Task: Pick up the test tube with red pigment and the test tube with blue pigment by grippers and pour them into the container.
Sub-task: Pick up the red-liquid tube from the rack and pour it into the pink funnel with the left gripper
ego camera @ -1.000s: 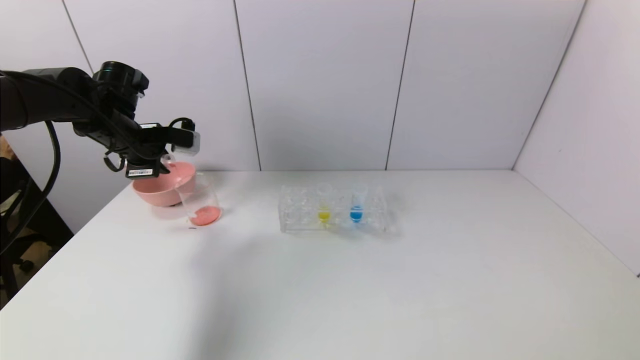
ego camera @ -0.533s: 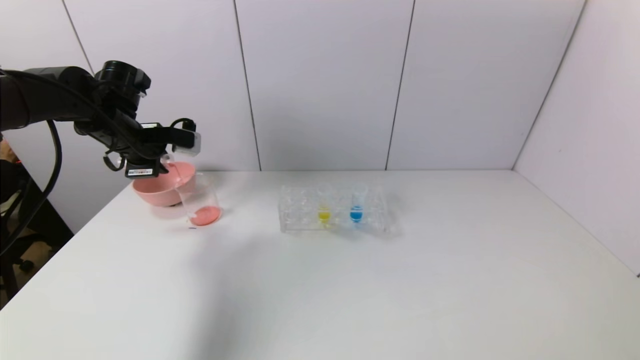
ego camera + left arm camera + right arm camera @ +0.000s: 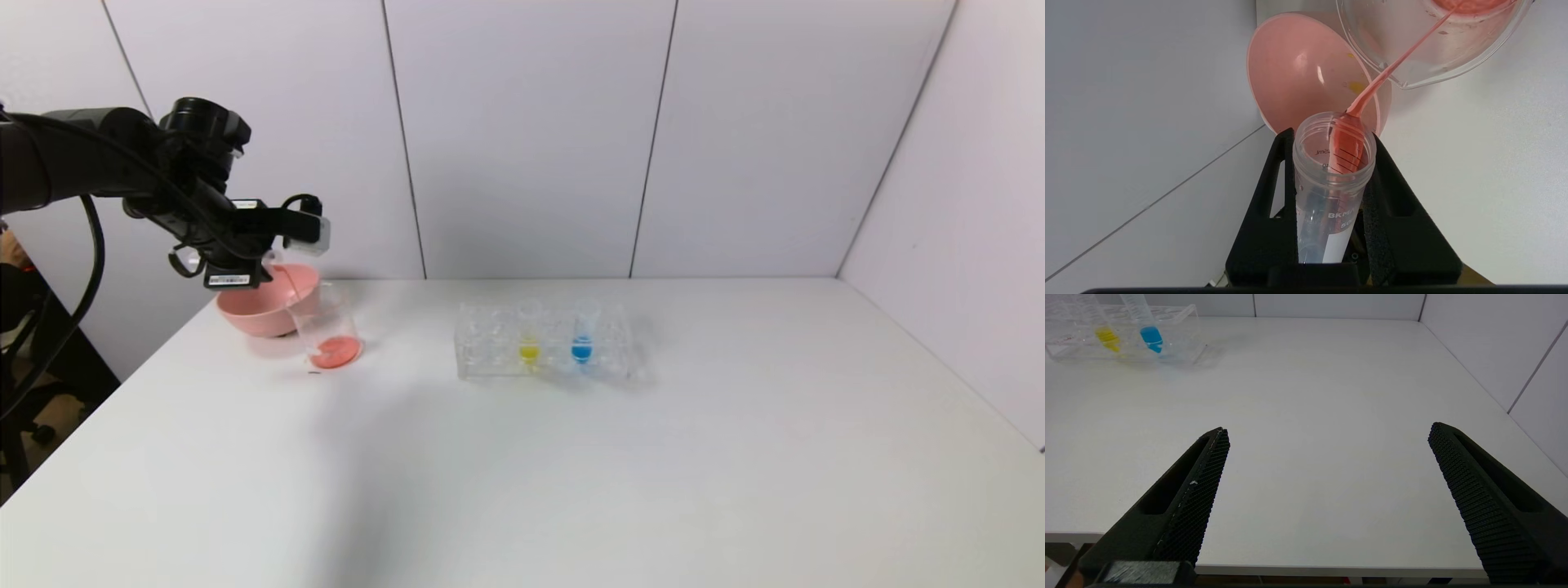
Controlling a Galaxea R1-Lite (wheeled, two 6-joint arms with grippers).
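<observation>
My left gripper is shut on the test tube with red pigment, held tipped above the back left of the table. A thin red stream runs from the tube's mouth into the container, a clear beaker with a red pool at its bottom. In the head view the left gripper hangs just above and left of the beaker. The test tube with blue pigment stands upright in the clear rack; it also shows as a blue-tipped tube. My right gripper is open and holds nothing, near the table's front edge.
A pink bowl stands right behind the beaker, touching or nearly touching it; the bowl is empty apart from small specks. A yellow-liquid tube stands in the rack left of the blue one. Walls close the table's back and right side.
The left arm and its tube have hardly moved. The red stream keeps running. Rack and tubes have not moved.
</observation>
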